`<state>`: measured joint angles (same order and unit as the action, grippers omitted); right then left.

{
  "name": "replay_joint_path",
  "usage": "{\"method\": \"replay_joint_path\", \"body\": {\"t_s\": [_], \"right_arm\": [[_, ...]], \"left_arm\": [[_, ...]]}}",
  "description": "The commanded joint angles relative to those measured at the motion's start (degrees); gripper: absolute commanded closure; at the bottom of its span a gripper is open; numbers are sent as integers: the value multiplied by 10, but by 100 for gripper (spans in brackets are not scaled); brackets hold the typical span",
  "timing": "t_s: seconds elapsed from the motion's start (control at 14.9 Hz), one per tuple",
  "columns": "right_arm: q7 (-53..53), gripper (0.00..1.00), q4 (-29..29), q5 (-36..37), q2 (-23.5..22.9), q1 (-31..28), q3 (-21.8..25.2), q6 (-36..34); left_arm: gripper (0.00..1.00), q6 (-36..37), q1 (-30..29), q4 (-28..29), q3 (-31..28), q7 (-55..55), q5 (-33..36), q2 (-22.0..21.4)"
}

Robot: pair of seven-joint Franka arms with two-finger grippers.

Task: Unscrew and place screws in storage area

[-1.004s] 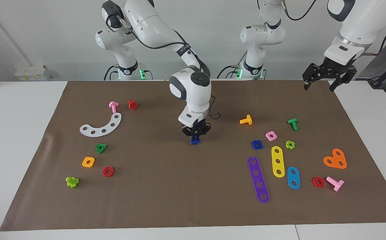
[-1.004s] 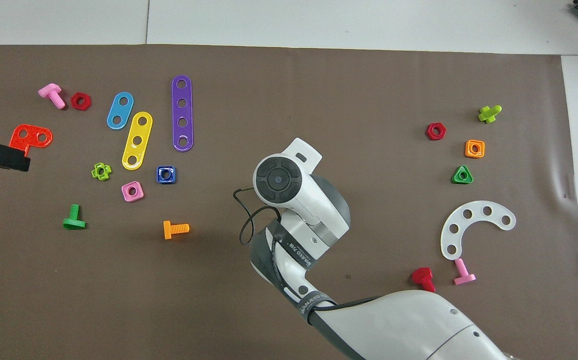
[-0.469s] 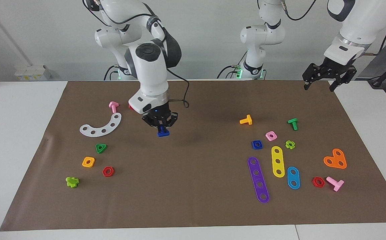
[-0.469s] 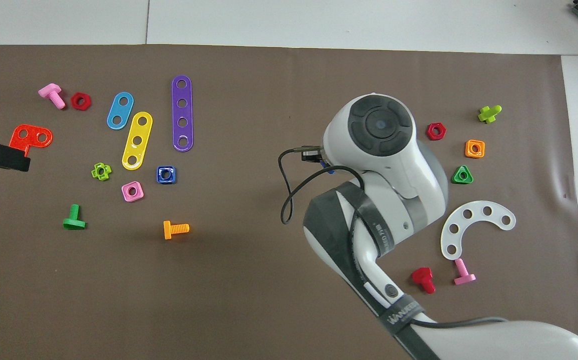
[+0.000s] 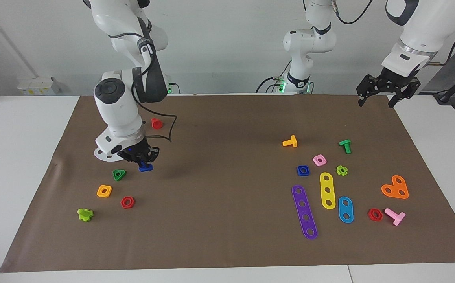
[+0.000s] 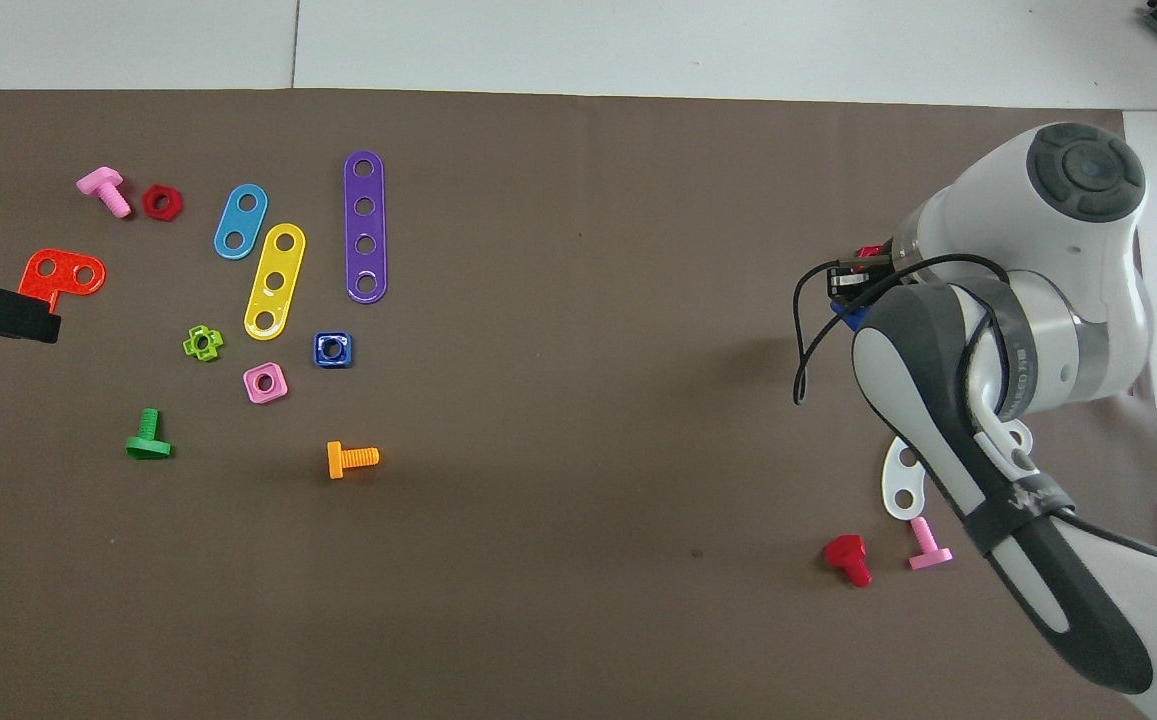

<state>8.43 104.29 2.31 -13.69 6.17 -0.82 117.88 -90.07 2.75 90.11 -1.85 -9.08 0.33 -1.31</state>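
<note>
Right gripper [image 5: 142, 160] clamped on blue screw [image 5: 146, 168], low over storage area mat [image 5: 160, 184], beside green triangular nut [image 5: 119, 174] and white curved strip [image 5: 102, 154]. Risk, I judged: early release, screw rolling into nut. Left gripper [image 5: 387, 91] waited over mat corner, fingers apart.

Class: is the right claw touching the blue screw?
Touching. The facing view shows the right claw shut on the blue screw, its head hanging just below the fingertips.
</note>
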Motion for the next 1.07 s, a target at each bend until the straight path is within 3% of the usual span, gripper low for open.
{"method": "replay_joint_path", "body": {"t_s": [0.0,0.33,0.67,0.74,0.8,0.87,1.0], "right_arm": [[-55,100,114,-40,47,-24,-8,73],[-113,100,195,-65,51,-41,-7,173],[-132,100,208,-65,33,-47,-7,215],[-129,73,207,-65,31,-46,-7,220],[-126,14,207,-65,31,-46,-7,220],[-126,0,206,-65,31,-46,-7,217],[-125,0,196,-65,38,-41,-7,199]], "left_arm": [[0,4,-7,16,4,-2,-8,-16],[0,4,-7,16,4,-2,-8,-16],[0,4,-7,16,4,-2,-8,-16],[0,4,-7,16,4,-2,-8,-16],[0,4,-7,16,4,-2,-8,-16],[0,4,-7,16,4,-2,-8,-16],[0,4,-7,16,4,-2,-8,-16]]}}
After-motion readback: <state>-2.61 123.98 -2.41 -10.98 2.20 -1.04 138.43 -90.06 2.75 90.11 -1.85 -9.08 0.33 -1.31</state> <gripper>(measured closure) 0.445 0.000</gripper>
